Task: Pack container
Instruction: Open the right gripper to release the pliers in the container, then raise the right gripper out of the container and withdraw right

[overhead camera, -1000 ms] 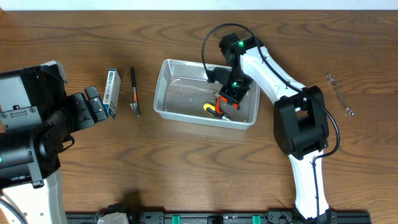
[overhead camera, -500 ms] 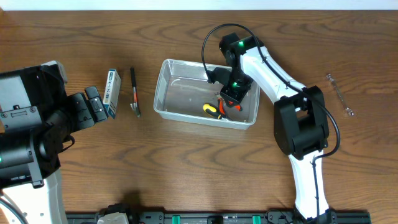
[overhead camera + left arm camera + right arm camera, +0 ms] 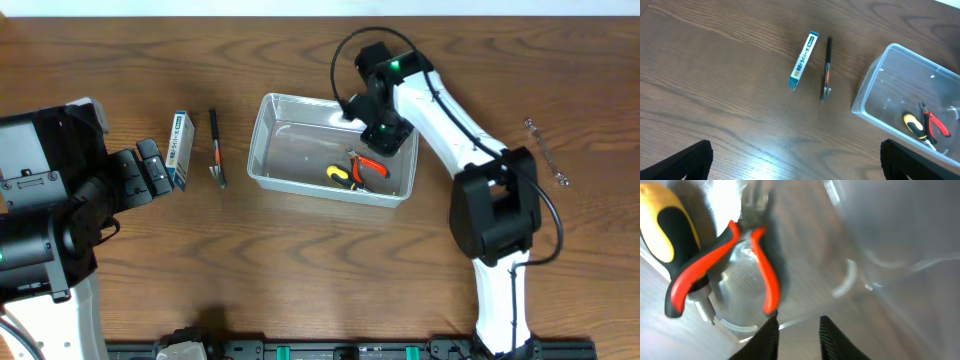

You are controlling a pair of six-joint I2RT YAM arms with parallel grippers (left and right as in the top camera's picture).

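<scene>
The clear plastic container [image 3: 262, 140] stands mid-table. In it lie red-handled pliers [image 3: 371, 166] and a yellow-handled screwdriver [image 3: 340, 177]. My right gripper [image 3: 386, 130] hovers over the container's back right part, open and empty. In the right wrist view its fingertips [image 3: 799, 337] are slightly apart just above the pliers [image 3: 765, 270] and the yellow handle [image 3: 660, 235], inside the container wall [image 3: 890, 240]. My left gripper [image 3: 155, 170] is wide open and empty at the left; in its own view [image 3: 800, 165] it looks at the container [image 3: 865, 90].
A small blue-and-white box [image 3: 180, 150] and a black hand tool [image 3: 216, 148] lie left of the container; both show in the left wrist view, box [image 3: 803, 60] and tool [image 3: 827, 67]. A thin metal wrench [image 3: 547, 152] lies at the far right.
My right gripper has let go of the red pliers, which now lie in the container, and has lifted back toward the far right rim. The left arm has not moved.
</scene>
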